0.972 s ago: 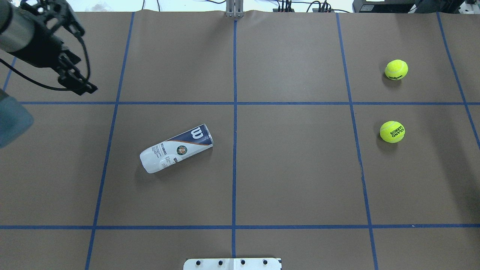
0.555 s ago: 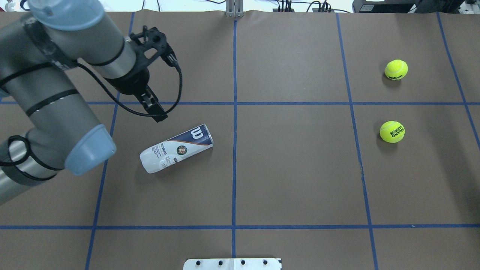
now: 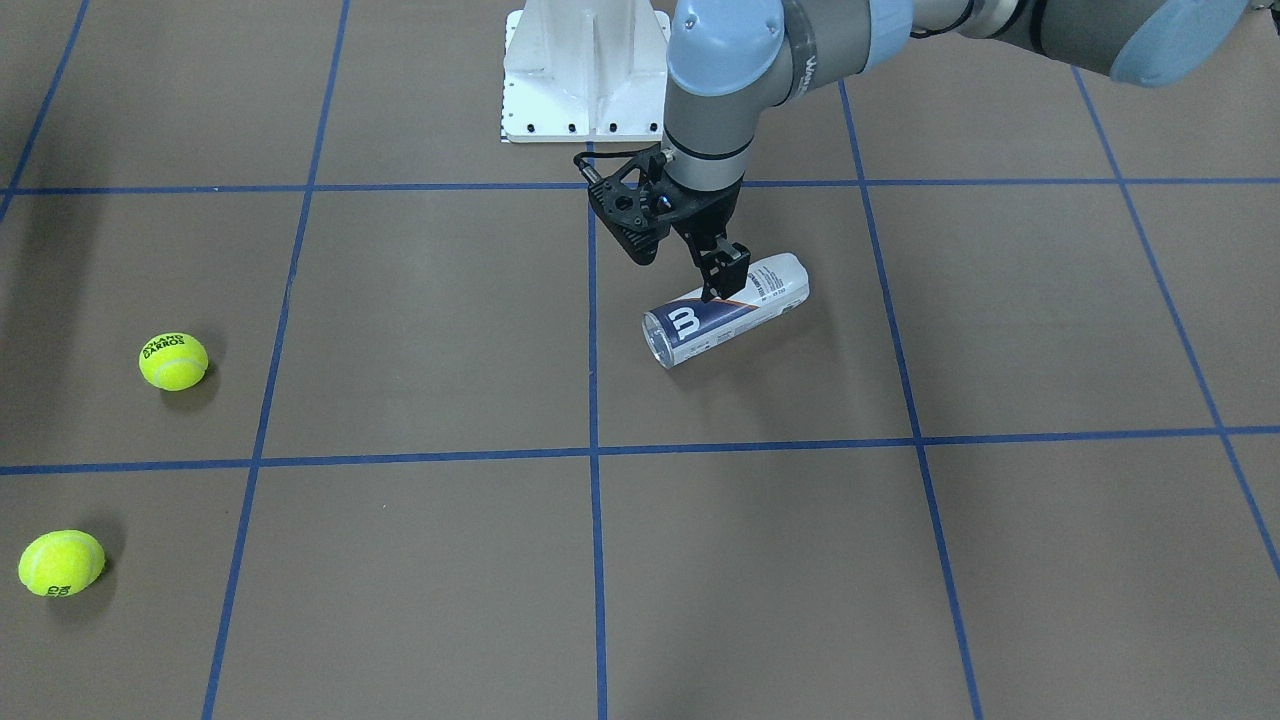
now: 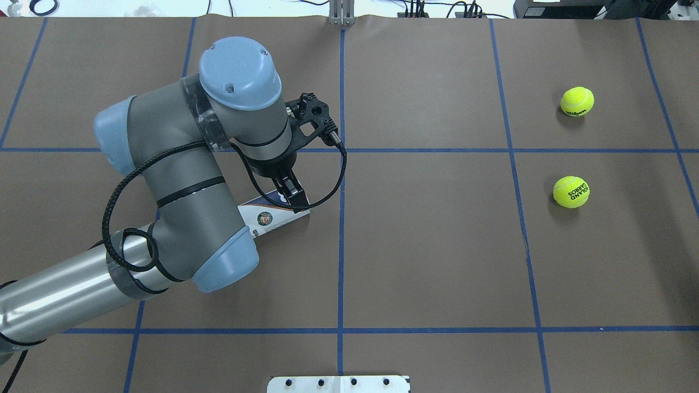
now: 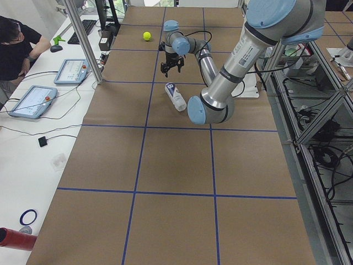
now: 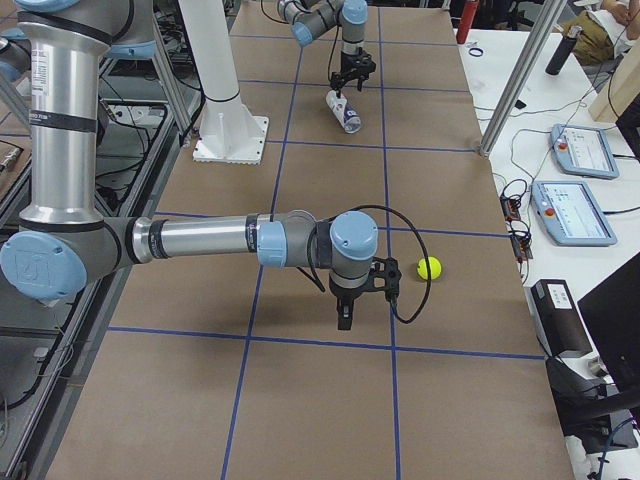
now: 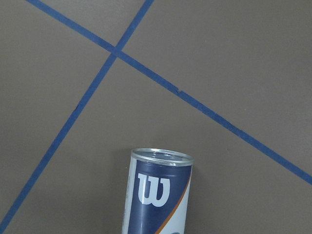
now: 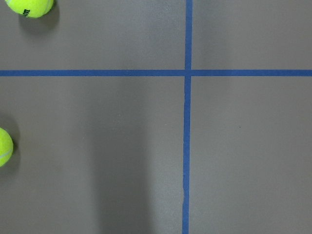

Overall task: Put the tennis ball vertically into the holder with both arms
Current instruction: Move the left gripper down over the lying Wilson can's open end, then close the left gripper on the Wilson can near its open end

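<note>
The holder (image 3: pixel 690 325) lies on its side on the brown table, its open rim toward the table's centre line. It also shows in the overhead view (image 4: pixel 270 218) and the left wrist view (image 7: pixel 156 195). My left gripper (image 3: pixel 725 277) points down well above its navy "W" end, fingers apart across the can and not touching it; in the overhead view it (image 4: pixel 291 195) hides the logo. Two yellow tennis balls (image 4: pixel 576 101) (image 4: pixel 571 191) rest far to the right. My right gripper (image 6: pixel 345 315) hovers near one ball (image 6: pixel 429 268); I cannot tell whether it is open or shut.
Blue tape lines divide the table into squares. The white base plate (image 4: pixel 338 383) sits at the near edge and a metal post (image 4: pixel 341 13) at the far edge. Both balls show at the left edge of the right wrist view (image 8: pixel 29 6) (image 8: pixel 4 146).
My left arm has swung in from the far left corner toward the centre and now stands over the holder. The holder and both balls have not moved.
</note>
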### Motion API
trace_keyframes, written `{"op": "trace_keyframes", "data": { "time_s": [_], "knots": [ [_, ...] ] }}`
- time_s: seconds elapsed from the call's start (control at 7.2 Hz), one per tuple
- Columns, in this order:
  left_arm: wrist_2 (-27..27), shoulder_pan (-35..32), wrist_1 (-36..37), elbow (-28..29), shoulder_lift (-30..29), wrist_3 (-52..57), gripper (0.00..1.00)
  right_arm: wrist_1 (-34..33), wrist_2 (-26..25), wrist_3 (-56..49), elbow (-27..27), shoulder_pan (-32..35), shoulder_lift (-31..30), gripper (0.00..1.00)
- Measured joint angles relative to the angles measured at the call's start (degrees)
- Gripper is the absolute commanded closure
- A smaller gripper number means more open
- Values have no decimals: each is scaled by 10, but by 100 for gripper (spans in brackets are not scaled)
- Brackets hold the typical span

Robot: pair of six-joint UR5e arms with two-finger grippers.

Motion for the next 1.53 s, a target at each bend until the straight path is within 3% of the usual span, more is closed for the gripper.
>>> {"op": "trace_keyframes", "data": {
  "time_s": [0.42,1.53],
  "knots": [
    [44,29,-43,54,-9,-3,1,0,-1,-1,-8,0,2,0],
    [90,36,-96,100,-10,-1,1,0,-1,-3,-20,0,5,0]
  ]
}}
